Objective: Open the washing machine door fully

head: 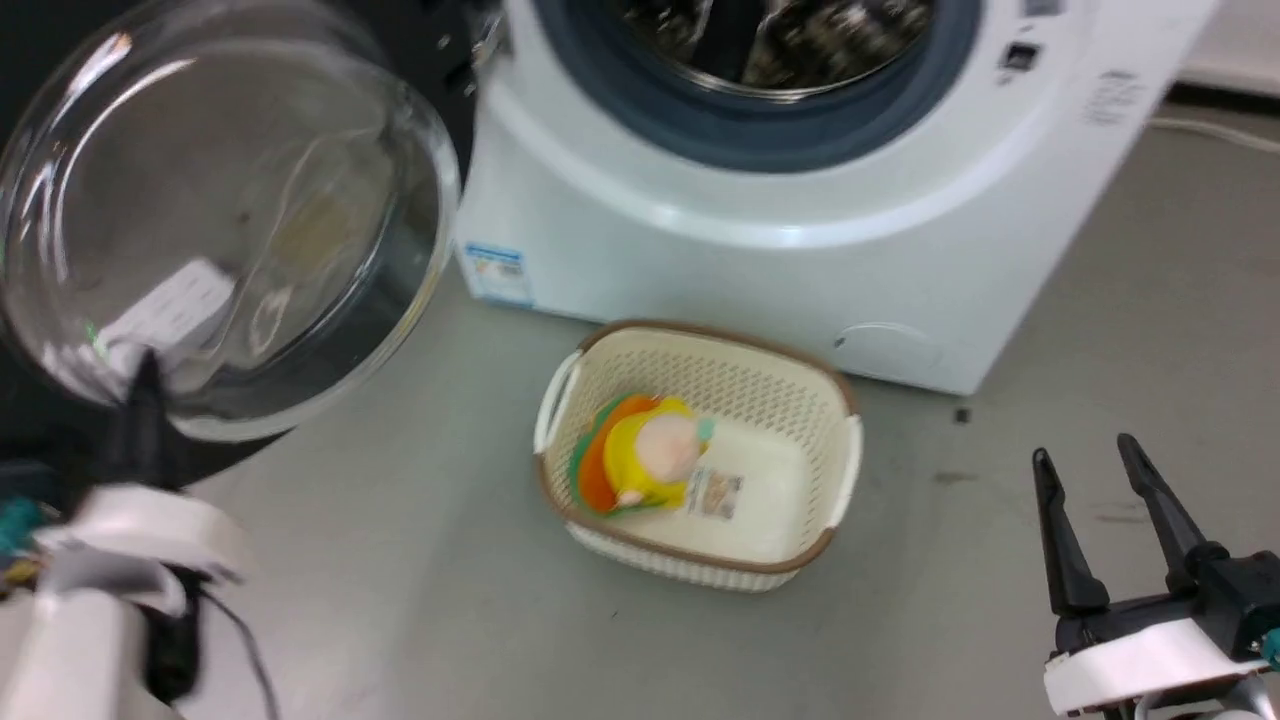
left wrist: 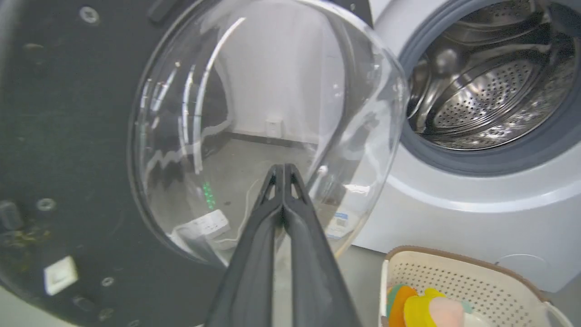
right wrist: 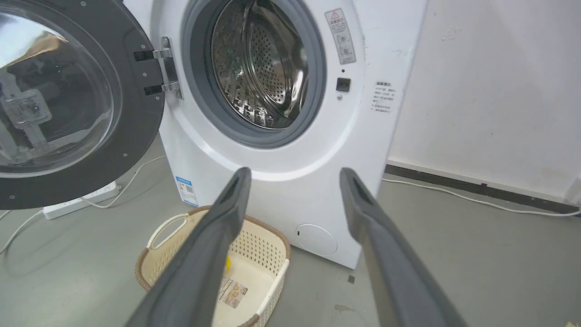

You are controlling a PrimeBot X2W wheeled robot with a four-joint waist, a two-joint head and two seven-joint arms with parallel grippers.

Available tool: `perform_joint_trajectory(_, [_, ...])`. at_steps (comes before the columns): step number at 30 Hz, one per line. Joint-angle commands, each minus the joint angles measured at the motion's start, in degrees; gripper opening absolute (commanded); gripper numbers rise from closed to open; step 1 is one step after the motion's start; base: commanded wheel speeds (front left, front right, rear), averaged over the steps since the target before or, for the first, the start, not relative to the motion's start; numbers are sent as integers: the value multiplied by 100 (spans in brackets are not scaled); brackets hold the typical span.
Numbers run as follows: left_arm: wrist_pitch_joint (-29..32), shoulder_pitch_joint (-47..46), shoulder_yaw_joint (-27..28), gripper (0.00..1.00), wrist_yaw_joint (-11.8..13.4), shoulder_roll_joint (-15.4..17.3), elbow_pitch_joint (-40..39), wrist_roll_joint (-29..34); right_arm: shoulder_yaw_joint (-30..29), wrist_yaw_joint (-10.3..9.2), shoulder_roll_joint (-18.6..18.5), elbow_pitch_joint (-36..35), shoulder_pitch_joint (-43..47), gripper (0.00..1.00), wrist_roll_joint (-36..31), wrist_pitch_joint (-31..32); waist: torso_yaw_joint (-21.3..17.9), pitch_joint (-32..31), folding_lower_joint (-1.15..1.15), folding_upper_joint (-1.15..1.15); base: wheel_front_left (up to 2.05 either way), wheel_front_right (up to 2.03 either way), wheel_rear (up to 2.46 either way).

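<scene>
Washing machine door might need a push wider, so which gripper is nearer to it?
Left. The left gripper, shut, sits at the glass of the washing machine door; the right gripper, open, hangs beyond the basket, well away.

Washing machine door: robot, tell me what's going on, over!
Left jaws shut, before the washing machine door; right jaws open, empty. Door stands wide open. Basket on floor, apart from it.

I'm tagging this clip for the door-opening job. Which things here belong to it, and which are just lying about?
In the job: the washing machine door, standing open; the washing machine; the left pincer, shut, pointing at the door glass.
Lying about: the basket holding a plush toy; the power strip; the floor cable; the right pincer, open, holding nothing.
</scene>
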Motion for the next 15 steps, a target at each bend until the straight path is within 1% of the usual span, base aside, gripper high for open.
perform_joint_trajectory(1, [-28,326,-104,0,-17,-196,-358,56,-51,5,62,20,-45,100,-41,-51,-399,-403,1,0,0,0,0])
perform_joint_trajectory(6, [-34,1063,-319,0,5,-558,-1235,109,-126,5,154,33,58,100,-117,-90,-780,-733,1,0,0,0,0])
perform_joint_trajectory(8, [-34,1283,-439,0,89,-710,-1517,185,-112,5,177,40,121,100,-113,-97,-900,-817,1,0,0,0,0])
perform_joint_trajectory(11, [-35,1527,-490,0,198,-854,-1844,219,-85,5,197,49,235,100,-110,-105,-1046,-894,1,0,0,0,0])
perform_joint_trajectory(15, [-36,1815,-575,0,332,-1004,-2097,327,-23,5,209,72,340,100,-97,-110,-1234,-977,1,0,0,0,0])
